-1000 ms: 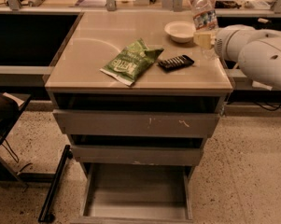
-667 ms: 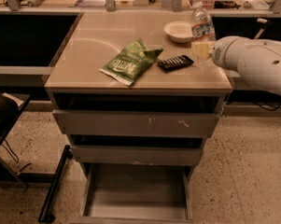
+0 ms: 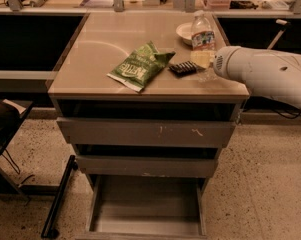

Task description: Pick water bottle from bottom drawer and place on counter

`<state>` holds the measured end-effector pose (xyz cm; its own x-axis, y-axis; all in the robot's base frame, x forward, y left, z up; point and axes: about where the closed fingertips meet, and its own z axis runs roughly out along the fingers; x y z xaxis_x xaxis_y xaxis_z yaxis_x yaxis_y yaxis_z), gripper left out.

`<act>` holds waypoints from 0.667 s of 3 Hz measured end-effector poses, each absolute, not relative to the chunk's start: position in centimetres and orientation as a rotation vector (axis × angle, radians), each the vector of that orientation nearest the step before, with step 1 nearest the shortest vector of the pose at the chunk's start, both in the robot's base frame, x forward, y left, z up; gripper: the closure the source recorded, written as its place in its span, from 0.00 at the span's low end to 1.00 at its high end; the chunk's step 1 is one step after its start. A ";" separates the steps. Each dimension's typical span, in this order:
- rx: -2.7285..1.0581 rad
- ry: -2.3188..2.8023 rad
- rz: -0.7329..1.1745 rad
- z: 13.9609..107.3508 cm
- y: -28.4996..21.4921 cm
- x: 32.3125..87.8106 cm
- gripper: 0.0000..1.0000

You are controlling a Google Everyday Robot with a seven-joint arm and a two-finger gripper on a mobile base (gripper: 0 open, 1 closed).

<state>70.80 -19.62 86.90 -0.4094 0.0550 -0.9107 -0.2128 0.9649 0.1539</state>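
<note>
Inspection of the camera view.

1. The water bottle (image 3: 203,36) stands upright over the right front part of the counter (image 3: 97,51), cap uppermost, label band facing the camera. Its clear base sits at or just above the beige surface; contact cannot be confirmed.
2. The gripper (image 3: 204,61) is at the bottle's lower half, below the label, reaching in from the right. Its jaws are clenched on the water bottle. The white arm housing (image 3: 262,74) extends off the right edge of the view, past the counter's right rim.
3. A white bowl (image 3: 185,32) sits just behind and left of the bottle. A black ridged bar (image 3: 183,68) lies just left of the gripper, near the bottle's base. A green chip bag (image 3: 141,66) lies flat near the counter's centre, its corner touching or nearly touching the bar.
4. The bottom drawer (image 3: 146,204) is pulled well out toward the camera, its grey floor exposed. The two upper drawers (image 3: 145,132) sit further in.
</note>
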 end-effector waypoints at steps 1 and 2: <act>-0.102 1.893 0.313 89.1 -17.9 73.7 1.00; -0.063 1.802 0.339 91.7 -15.6 78.2 1.00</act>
<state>78.24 -15.58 91.71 -0.2593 0.1357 -0.9562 -0.2209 0.9555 0.1955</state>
